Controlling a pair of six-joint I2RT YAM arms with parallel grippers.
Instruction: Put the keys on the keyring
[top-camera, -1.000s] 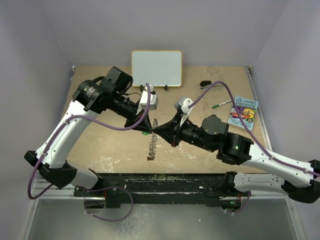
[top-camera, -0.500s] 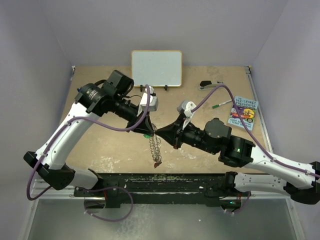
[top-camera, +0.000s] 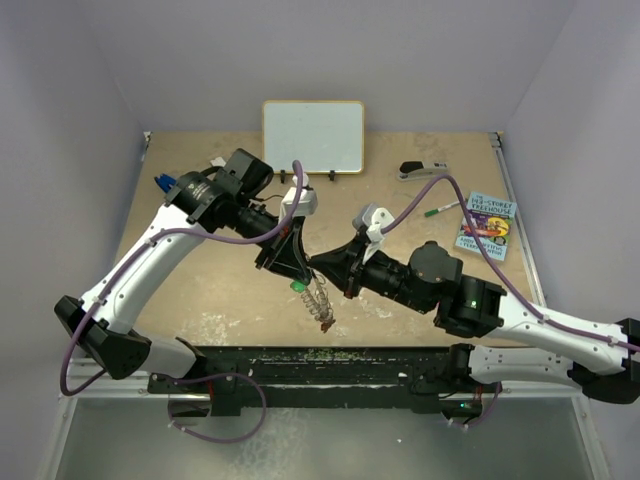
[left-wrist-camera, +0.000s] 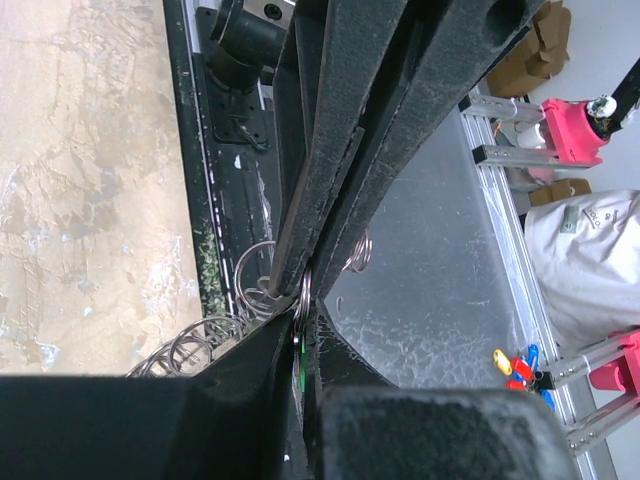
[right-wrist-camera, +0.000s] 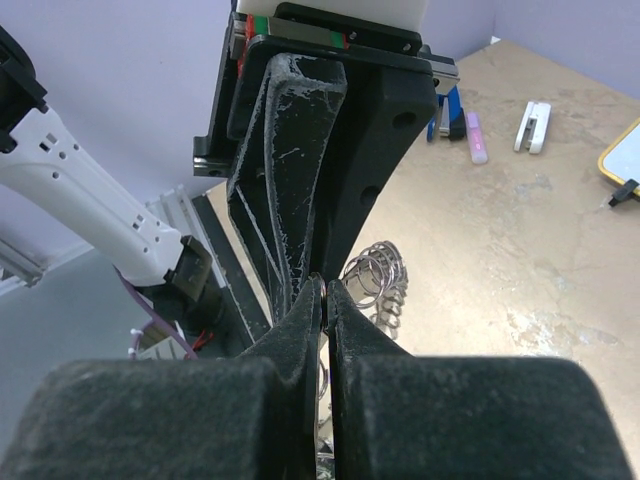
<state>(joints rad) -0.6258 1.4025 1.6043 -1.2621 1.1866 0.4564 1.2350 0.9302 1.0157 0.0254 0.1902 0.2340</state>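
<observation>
The left gripper (top-camera: 298, 268) sits just left of the middle of the top view, its two fingers drawn almost together and pinching the wire of the keyring (top-camera: 318, 300). In the left wrist view the fingers run up from the bottom of the frame to a narrow point at mid-frame, where a silver loop of the keyring (left-wrist-camera: 252, 285) is clamped. More loops trail off toward the lower left over the tan table (top-camera: 200, 290).

In the top view the keyring hangs tilted just below where the two grippers meet, a short string of metal loops held above the table. The green key (top-camera: 297, 287) shows at its upper left end. A small dark-red piece at its lower end looks like the red key (top-camera: 323, 325), though it is too small to be sure.

The right gripper (top-camera: 318, 265) comes in from the right and meets the left one tip to tip. Its fingers are pressed together, and the right wrist view shows only a thin sliver of metal between them at the centre of the frame. The loops of the keyring (right-wrist-camera: 375, 275) bunch just to the right of that point.

A whiteboard (top-camera: 312, 135) stands at the upper middle of the top view. On the right side of that frame lie a green-capped pen (top-camera: 440, 208) and a book (top-camera: 487, 226).
</observation>
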